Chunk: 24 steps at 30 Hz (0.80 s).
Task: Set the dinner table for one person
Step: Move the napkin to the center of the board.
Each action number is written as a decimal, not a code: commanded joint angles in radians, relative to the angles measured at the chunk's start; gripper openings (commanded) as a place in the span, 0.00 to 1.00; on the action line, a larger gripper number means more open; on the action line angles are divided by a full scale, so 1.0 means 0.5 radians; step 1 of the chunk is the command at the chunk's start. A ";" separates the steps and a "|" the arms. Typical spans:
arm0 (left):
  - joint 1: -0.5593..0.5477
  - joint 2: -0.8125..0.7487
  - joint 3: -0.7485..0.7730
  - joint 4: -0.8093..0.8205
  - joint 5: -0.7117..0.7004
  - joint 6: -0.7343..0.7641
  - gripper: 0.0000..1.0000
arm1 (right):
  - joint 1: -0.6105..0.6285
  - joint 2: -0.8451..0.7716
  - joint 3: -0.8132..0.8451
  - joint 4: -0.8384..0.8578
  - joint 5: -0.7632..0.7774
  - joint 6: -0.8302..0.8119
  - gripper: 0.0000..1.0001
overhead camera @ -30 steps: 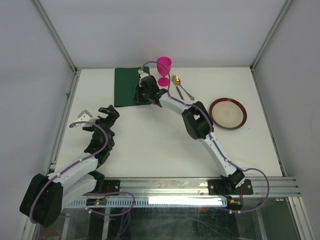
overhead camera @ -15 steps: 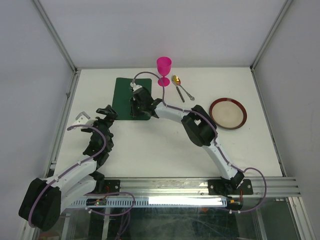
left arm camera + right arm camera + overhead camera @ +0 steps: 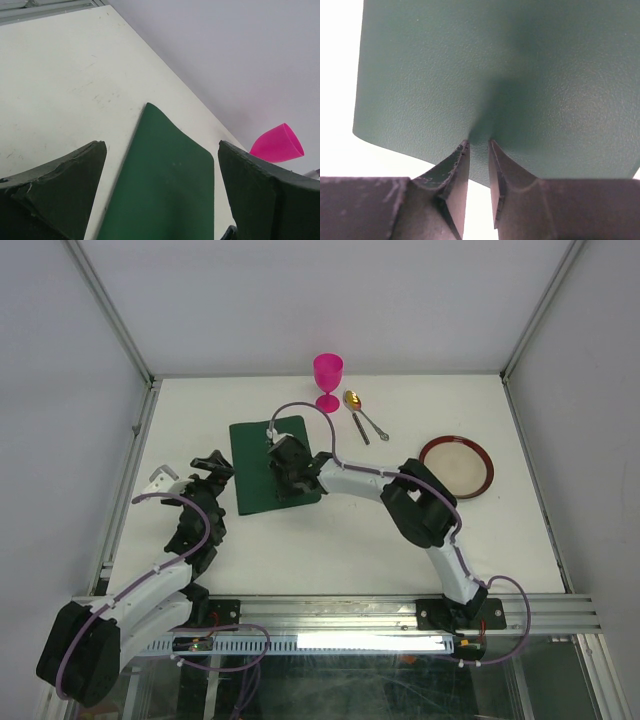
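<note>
The white dinner table (image 3: 330, 540) carries a dark green placemat (image 3: 255, 475), lying left of centre and slightly skewed. My right gripper (image 3: 281, 457) is down on the mat near its front edge. In the right wrist view its fingers (image 3: 479, 142) are nearly together and press on the mat's surface (image 3: 470, 65) near its edge. My left gripper (image 3: 212, 466) is open and empty just left of the mat. Through its jaws (image 3: 161, 147) I see the mat (image 3: 160, 190); the pink goblet (image 3: 277, 144) is outside them, to the right.
A pink goblet (image 3: 328, 375) stands at the back centre. A gold spoon (image 3: 352, 399) and a second utensil (image 3: 359, 426) lie right of it. A dark red plate (image 3: 456, 467) sits at the right. A small white bracket (image 3: 160, 478) is at the left rail.
The right gripper has dragged the placemat from the back edge toward the near centre, turning it a little. The left arm shifted slightly left.
</note>
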 commanded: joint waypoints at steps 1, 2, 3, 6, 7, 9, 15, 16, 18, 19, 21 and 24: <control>0.017 0.031 0.005 0.016 -0.002 0.001 0.99 | 0.029 -0.199 0.013 -0.332 0.224 -0.026 0.28; 0.019 0.045 0.008 0.014 0.000 -0.001 0.99 | 0.029 -0.228 0.038 -0.362 0.264 -0.038 0.31; 0.018 0.063 0.011 0.015 0.007 -0.009 0.99 | 0.029 -0.259 0.065 -0.398 0.307 -0.050 0.33; 0.017 0.134 0.022 0.035 0.053 -0.033 0.99 | 0.015 -0.340 0.131 -0.500 0.448 -0.087 0.42; 0.017 0.167 0.030 0.038 0.074 -0.042 0.99 | 0.000 -0.362 0.147 -0.528 0.473 -0.096 0.46; 0.015 0.248 0.058 0.038 0.124 -0.050 0.99 | -0.041 -0.406 0.182 -0.591 0.485 -0.107 0.50; 0.015 0.476 0.152 0.030 0.267 -0.074 0.99 | -0.211 -0.565 -0.067 -0.501 0.445 -0.082 0.56; 0.015 0.499 0.162 0.031 0.279 -0.075 0.99 | -0.233 -0.599 -0.138 -0.458 0.440 -0.070 0.56; 0.013 0.529 0.174 0.033 0.290 -0.083 0.99 | -0.262 -0.676 -0.290 -0.356 0.425 -0.037 0.56; 0.015 0.537 0.177 0.038 0.290 -0.082 0.99 | -0.280 -0.723 -0.362 -0.291 0.401 -0.016 0.56; 0.014 0.547 0.179 0.047 0.295 -0.079 0.99 | -0.307 -0.817 -0.535 -0.126 0.341 0.027 0.56; 0.014 0.551 0.180 0.053 0.300 -0.060 0.99 | -0.355 -0.943 -0.780 0.087 0.259 0.106 0.56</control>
